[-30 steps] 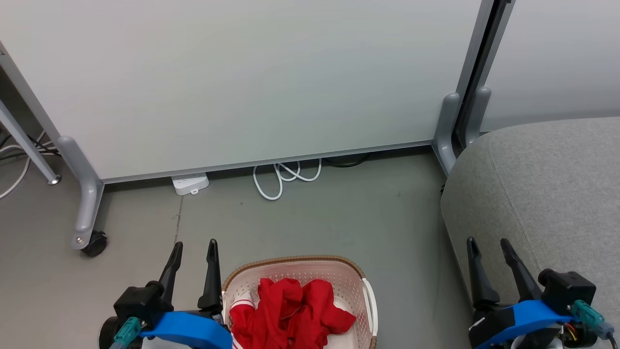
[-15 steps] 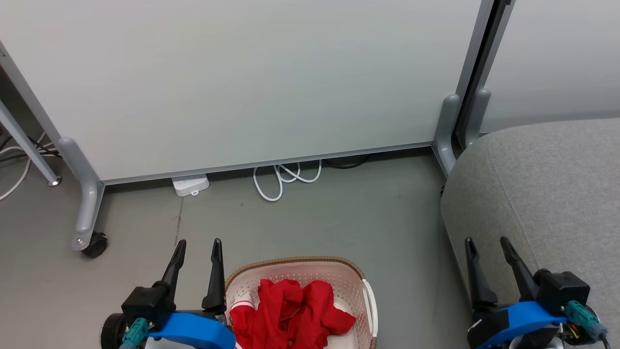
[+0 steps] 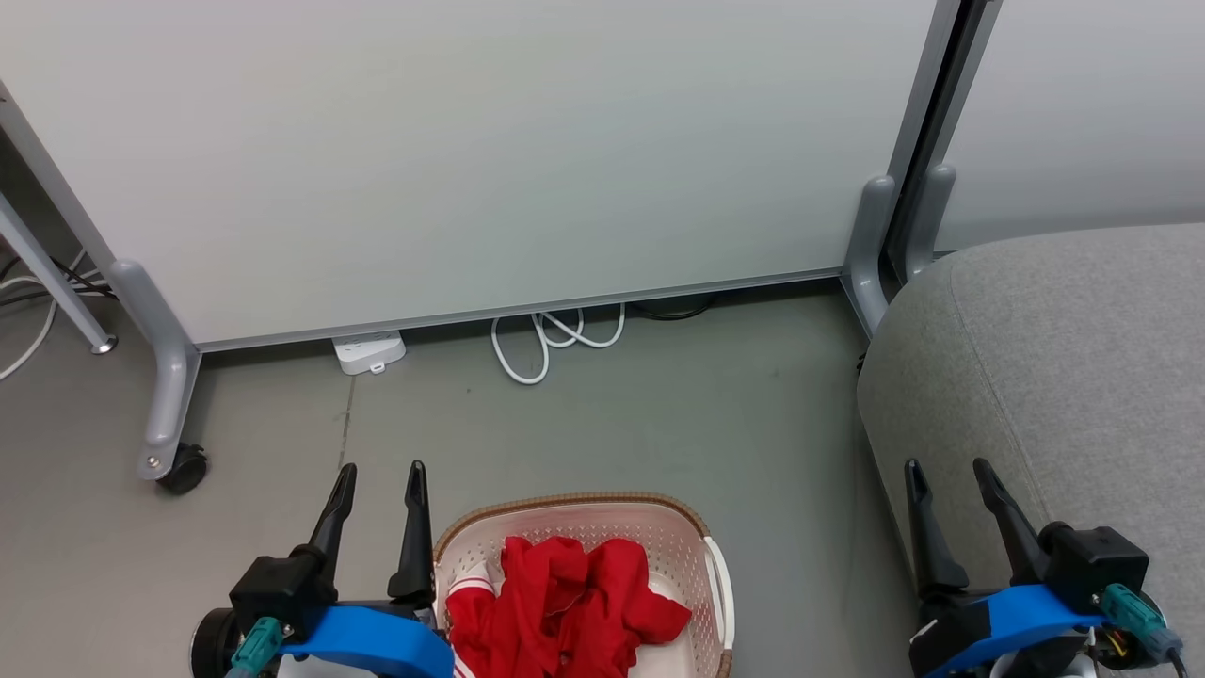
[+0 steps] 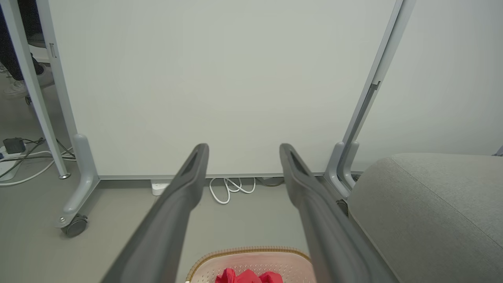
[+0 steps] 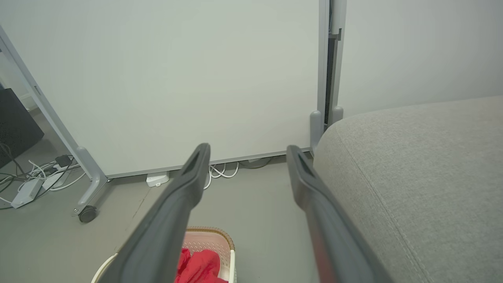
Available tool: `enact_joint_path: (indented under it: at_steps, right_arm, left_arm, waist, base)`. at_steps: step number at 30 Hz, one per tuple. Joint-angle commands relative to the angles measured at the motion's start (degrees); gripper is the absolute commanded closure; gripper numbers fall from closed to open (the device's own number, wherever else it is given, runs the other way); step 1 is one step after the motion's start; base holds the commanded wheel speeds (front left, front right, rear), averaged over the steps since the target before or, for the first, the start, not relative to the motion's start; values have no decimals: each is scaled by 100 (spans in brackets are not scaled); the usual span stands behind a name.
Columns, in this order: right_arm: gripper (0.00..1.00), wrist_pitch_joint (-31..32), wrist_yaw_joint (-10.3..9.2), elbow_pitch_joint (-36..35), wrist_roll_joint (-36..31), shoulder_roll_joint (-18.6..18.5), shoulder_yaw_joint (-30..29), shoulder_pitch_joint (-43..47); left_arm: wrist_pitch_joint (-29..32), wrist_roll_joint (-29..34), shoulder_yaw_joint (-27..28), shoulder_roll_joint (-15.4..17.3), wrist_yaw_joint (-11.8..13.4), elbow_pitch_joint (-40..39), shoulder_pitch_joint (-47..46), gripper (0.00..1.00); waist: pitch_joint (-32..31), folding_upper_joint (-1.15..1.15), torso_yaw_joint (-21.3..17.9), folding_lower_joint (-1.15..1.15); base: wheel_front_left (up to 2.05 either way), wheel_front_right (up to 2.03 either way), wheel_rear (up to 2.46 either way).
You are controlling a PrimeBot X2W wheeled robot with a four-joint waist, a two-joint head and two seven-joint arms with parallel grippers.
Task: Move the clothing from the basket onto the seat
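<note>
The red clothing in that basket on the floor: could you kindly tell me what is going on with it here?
The clothing is to go from the basket onto the grey seat, but nothing has been picked up yet. It lies bundled in the basket on the floor. The left claw hangs open beside the basket, and the right claw hangs open at the seat's edge; both are empty.
</note>
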Motion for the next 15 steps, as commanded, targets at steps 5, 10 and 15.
enact_joint_path:
  at_steps: [5, 10, 15]
  right_arm:
    - [0, -46, -2, -63, 43, -24, 68, -105]
    - [0, -97, -2, -134, 66, -22, 193, -374]
    - [0, -166, -3, -265, 72, -21, 378, -758]
  left_arm:
    - [-20, 37, 58, 30, 8, 7, -2, 0]
    - [-19, 85, 85, 72, -28, 136, -170, 0]
    - [-17, 139, 115, 150, -32, 348, -408, 0]
  waist:
    - [189, 0, -118, 0]
    - [571, 0, -312, 0]
    - [1180, 0, -598, 0]
  base:
    - [0, 0, 0]
    - [0, 0, 0]
    - [0, 0, 0]
